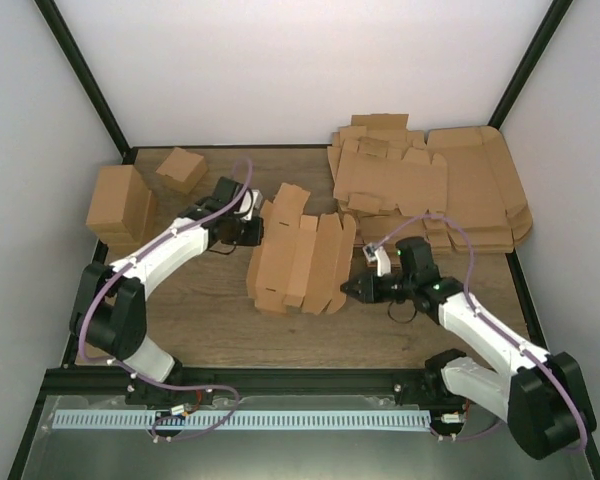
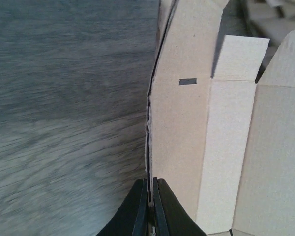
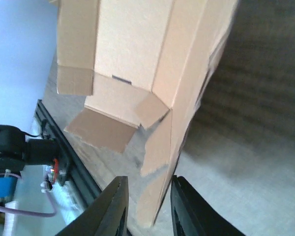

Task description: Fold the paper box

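Note:
The paper box (image 1: 300, 260) is a brown die-cut cardboard sheet, partly folded, with its creased panels standing up in the middle of the table. My left gripper (image 1: 256, 231) is at its left edge. In the left wrist view the black fingertips (image 2: 150, 189) are shut on the thin cardboard edge (image 2: 179, 128). My right gripper (image 1: 350, 289) is at the box's lower right corner. In the right wrist view its jaws (image 3: 148, 183) stand apart, with a hanging flap (image 3: 157, 167) of the box between them and a gap on the left side.
A stack of flat cardboard sheets (image 1: 430, 185) lies at the back right. A small cube-like brown box (image 1: 181, 168) and a taller brown box (image 1: 120, 205) stand at the back left. A black rail (image 1: 280, 378) runs along the near edge.

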Controlling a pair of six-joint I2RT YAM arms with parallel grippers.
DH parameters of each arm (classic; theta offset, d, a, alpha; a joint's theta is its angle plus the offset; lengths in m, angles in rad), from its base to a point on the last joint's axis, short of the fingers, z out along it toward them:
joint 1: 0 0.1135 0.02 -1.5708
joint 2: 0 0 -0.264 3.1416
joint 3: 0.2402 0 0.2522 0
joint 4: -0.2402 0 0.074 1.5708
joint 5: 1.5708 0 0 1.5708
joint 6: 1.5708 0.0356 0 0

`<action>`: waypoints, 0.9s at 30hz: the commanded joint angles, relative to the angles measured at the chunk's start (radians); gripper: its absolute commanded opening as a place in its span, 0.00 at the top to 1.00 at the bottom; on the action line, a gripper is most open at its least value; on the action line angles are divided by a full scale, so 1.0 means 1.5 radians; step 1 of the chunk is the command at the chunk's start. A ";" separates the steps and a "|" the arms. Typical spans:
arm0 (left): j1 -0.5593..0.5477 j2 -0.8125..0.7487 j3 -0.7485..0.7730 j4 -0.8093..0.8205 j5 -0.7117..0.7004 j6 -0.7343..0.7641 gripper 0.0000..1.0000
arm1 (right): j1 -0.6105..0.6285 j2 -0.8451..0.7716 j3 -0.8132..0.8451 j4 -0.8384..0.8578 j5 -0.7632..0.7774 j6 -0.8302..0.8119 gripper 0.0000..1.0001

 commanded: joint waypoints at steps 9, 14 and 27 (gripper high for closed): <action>-0.236 0.186 0.201 -0.371 -0.428 0.171 0.96 | 0.026 -0.105 -0.037 -0.034 0.101 0.086 0.37; -0.305 0.205 0.219 -0.369 -0.483 0.185 0.96 | 0.026 -0.052 -0.008 -0.028 0.137 0.063 0.35; -0.382 0.139 0.212 -0.313 -0.626 0.267 0.96 | 0.026 0.004 -0.039 0.065 0.063 0.026 0.32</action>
